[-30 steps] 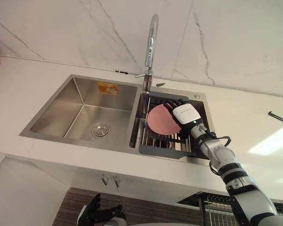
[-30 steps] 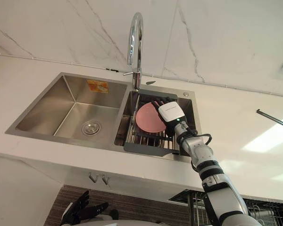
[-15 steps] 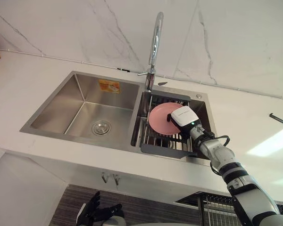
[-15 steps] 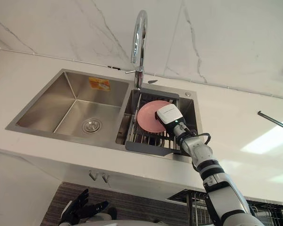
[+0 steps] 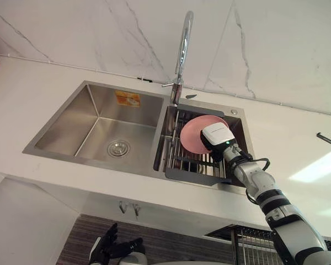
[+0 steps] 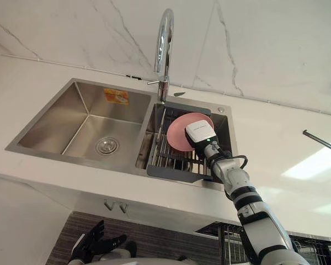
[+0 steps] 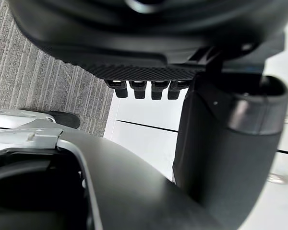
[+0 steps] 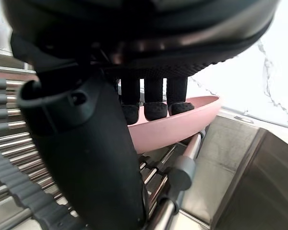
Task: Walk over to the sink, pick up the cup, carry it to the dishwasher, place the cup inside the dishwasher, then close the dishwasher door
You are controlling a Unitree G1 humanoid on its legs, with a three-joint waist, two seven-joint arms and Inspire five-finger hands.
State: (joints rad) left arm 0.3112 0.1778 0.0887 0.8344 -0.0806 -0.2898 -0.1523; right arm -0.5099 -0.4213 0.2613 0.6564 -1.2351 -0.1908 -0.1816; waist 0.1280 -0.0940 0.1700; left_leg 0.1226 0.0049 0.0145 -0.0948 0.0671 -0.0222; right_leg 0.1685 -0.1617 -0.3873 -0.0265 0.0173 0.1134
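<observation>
The right hand (image 6: 200,134) is reaching into the right basin of the sink (image 6: 55,118) and gripping the right edge of a pink plate (image 6: 179,132). The plate is standing tilted up over the rack (image 6: 171,161), just near of the faucet (image 6: 164,44). The left basin is showing a round drain (image 6: 107,146) in its floor and an orange sticker (image 6: 116,95) on its far wall, while the left hand (image 6: 94,245) is hanging at the near left, below the counter (image 6: 276,160), with its fingers spread, and a thin dark rod (image 6: 323,141) is lying on the counter at the right.
</observation>
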